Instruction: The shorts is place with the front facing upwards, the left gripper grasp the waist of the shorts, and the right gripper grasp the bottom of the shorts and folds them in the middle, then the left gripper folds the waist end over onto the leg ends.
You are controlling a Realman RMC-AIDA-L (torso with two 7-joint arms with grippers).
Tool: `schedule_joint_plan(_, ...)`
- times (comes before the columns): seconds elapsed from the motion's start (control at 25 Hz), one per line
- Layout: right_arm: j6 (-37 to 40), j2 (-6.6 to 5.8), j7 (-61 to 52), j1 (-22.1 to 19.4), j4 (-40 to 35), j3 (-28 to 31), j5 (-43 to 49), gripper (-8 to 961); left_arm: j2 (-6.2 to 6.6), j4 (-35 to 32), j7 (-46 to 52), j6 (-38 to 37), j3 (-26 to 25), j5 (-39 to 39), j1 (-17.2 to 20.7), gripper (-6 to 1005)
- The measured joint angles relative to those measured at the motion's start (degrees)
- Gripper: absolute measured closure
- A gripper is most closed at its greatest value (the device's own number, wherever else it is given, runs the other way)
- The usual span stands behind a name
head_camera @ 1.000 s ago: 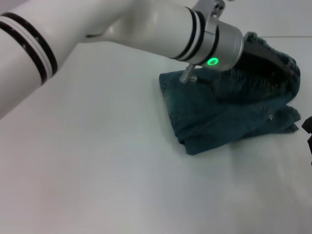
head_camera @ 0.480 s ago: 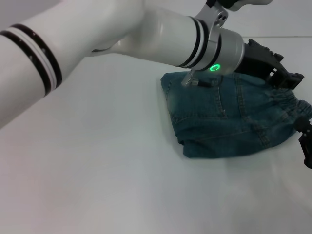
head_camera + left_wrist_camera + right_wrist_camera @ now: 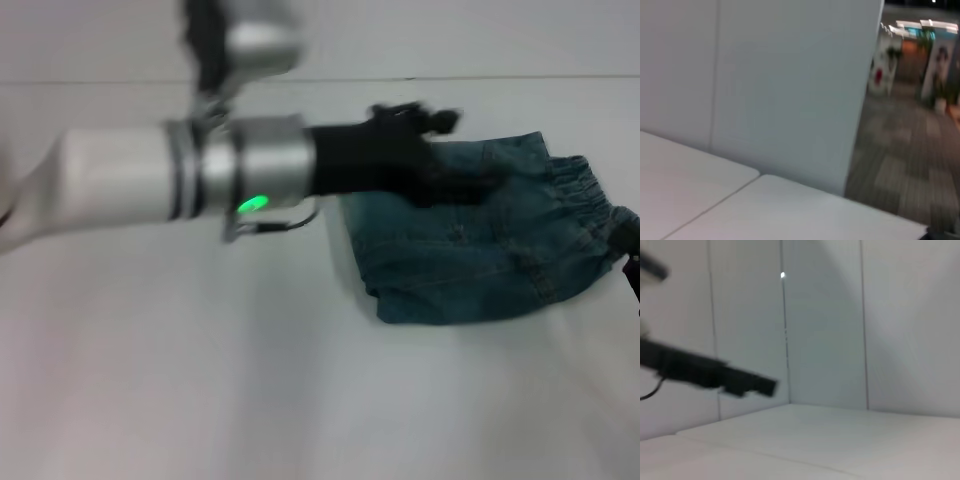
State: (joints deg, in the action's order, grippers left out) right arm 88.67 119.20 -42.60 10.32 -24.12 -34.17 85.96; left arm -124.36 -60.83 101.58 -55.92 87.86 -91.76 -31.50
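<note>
The denim shorts lie folded in a compact stack on the white table, right of centre in the head view. The ruffled waist rests on top at the stack's right end. The bottom of the shorts is hidden under that top layer. My left gripper hovers blurred above the stack's left part, open and holding nothing. Its dark shape also shows far off in the right wrist view. Only a black sliver of my right gripper peeks in at the right edge, beside the waist end.
Grey partition walls stand behind the table. The left wrist view looks over the table's far edge toward an open floor beyond.
The left gripper has let go of the waist end and swung left over the stack. The shorts now lie flat, folded, with the waist at the right. The right gripper has stayed put.
</note>
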Motion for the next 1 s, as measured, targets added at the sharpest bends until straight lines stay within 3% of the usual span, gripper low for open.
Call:
schedule_joint_plan(0.2, -0.3, 0.29, -7.3, 0.6, -5.3, 0.3, 4.6, 848, 0.0, 5.5, -15.8, -13.7, -10.1, 9.4, 11.5, 122)
schedule_joint_plan(0.24, -0.2, 0.3, -8.3, 0.7, -5.8, 0.3, 4.8, 833, 0.01, 7.6, -18.8, -16.8, -12.9, 10.5, 13.3, 122)
schedule_joint_plan(0.28, -0.1, 0.3, -9.4, 0.8, -6.4, 0.1, 5.0, 818, 0.19, 12.5, -23.9, -23.3, -19.7, 11.3, 15.6, 122)
schedule_joint_plan(0.32, 0.2, 0.3, -10.7, 0.9, -7.1, -0.1, 5.3, 803, 0.4, 14.8, -26.2, -26.4, -23.2, 11.3, 16.5, 122)
schedule_joint_plan(0.36, 0.4, 0.31, -12.0, 0.9, -8.1, -0.3, 5.9, 788, 0.4, 14.8, -26.2, -26.4, -23.2, 11.3, 16.5, 122)
schedule_joint_plan(0.48, 2.1, 0.36, -18.2, 1.5, -12.2, -0.6, 10.5, 550, 1.74, 21.9, -32.8, -35.0, -33.1, 9.1, 19.8, 122)
schedule_joint_plan(0.76, 7.9, 0.35, -24.0, 1.8, -18.2, -0.5, 17.7, 379, 3.7, 22.8, -35.2, -42.5, -42.0, 0.9, 25.4, 122)
schedule_joint_plan(1.0, 11.2, 0.45, -29.3, 1.4, -23.1, -0.1, 22.3, 233, 4.05, 22.7, -35.5, -47.6, -51.4, -7.6, 27.8, 122)
